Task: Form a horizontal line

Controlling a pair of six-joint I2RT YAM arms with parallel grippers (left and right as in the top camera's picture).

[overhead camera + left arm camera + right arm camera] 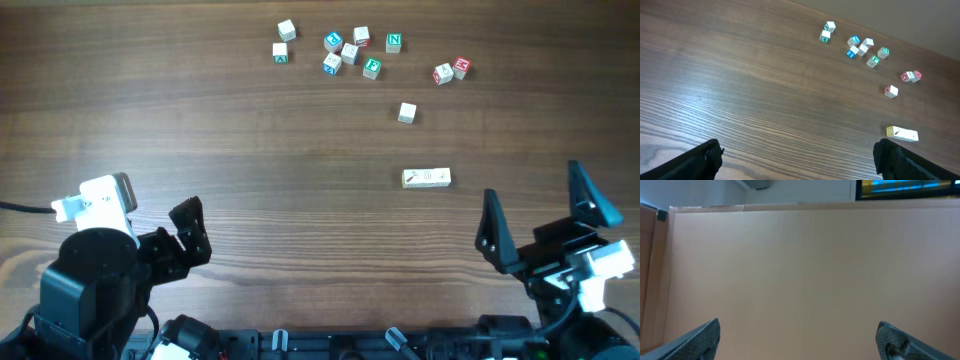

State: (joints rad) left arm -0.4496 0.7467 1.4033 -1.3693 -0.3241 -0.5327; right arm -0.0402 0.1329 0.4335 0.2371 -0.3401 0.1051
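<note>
A short pale bar of three cream cubes, the horizontal line (426,178), lies on the table right of centre; it also shows in the left wrist view (902,133) at the lower right. My left gripper (188,230) is open and empty at the front left, far from the line; its fingertips frame bare wood in the left wrist view (799,159). My right gripper (537,222) is open and empty at the front right. Its wrist view (799,339) shows only a plain beige wall, no cubes.
Several loose lettered cubes with green, blue and red marks lie scattered at the back of the table (345,50), with a red pair (451,70) to the right and a lone pale cube (406,112) nearer the line. The wooden table (250,150) fills the view.
</note>
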